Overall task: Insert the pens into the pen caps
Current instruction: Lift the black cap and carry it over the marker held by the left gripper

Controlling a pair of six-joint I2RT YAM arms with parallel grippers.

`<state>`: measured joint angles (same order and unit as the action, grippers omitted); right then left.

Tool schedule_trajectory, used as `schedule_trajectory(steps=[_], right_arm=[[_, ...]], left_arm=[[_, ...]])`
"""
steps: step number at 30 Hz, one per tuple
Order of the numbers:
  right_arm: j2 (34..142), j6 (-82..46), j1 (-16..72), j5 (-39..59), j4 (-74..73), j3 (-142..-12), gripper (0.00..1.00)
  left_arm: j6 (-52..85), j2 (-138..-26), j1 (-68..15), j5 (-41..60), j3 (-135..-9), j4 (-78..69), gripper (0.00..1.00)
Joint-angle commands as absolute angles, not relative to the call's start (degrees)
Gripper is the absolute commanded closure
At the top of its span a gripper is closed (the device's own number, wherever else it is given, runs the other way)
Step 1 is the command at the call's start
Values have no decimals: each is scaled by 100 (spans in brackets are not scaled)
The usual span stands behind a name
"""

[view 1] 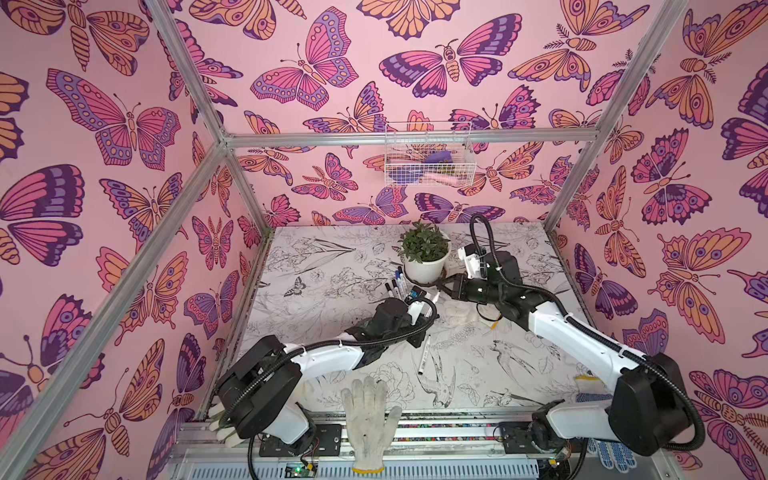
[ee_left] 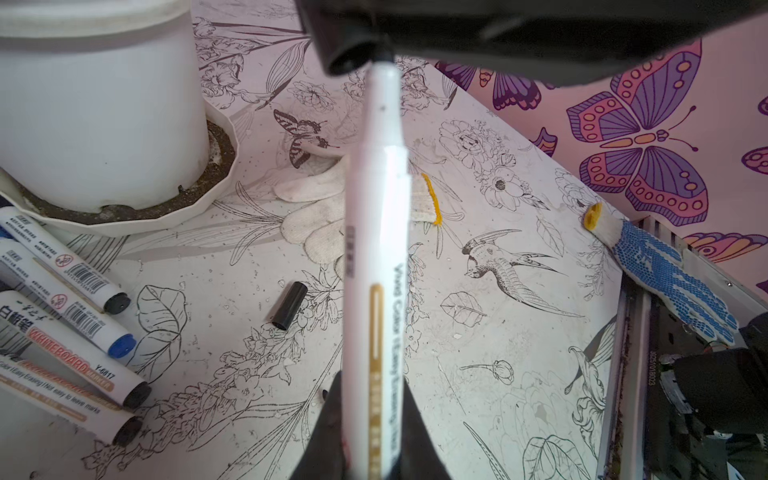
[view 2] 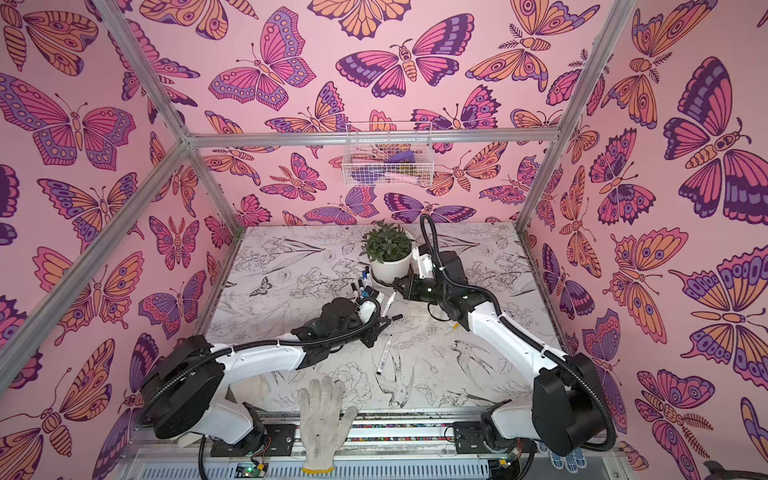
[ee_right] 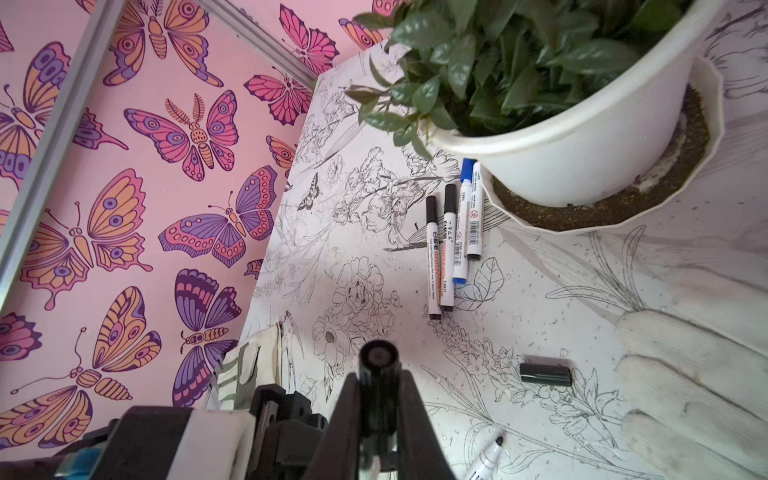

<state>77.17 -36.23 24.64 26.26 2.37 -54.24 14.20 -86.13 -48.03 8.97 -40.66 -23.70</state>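
The left gripper [ee_left: 372,386] was pressed together on the barrel of a white whiteboard marker [ee_left: 376,199], pinching it so the pen ran straight out ahead, bare black tip leading. That long axis pointed across the middle of the table [view 1: 478,386] toward the right gripper [ee_right: 380,380], which was clamped on a short black cap [ee_right: 378,357] held off the surface. In the left wrist view the tip sat right at the cap's rim, apparently just to one side of its dark mouth rather than inside. Whether they touched could not be told. The coming move likely needed a slight sideways line-up, then a push along the barrel. Farther out lay a loose black cap [ee_left: 289,305], an uncapped marker [view 1: 423,354], and a row of four markers [ee_right: 451,249] beside the plant pot [ee_right: 561,166].
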Motion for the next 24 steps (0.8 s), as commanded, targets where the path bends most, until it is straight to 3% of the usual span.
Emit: schedule_trajectory(steps=[1, 12, 24], right_arm=[[7570, -3808, 2309, 2674, -37, -5315, 100], [7668, -4053, 2283, 3440, -709, -5138, 100], [7717, -3875, 2304, 3446, -494, -5167, 100]], left_arm=[[1464, -8431, -4790, 763, -3945, -2584, 100], [1462, -8471, -4790, 773, -3964, -2580, 100], [1490, -8468, -4786, 718, -3952, -2575, 100]])
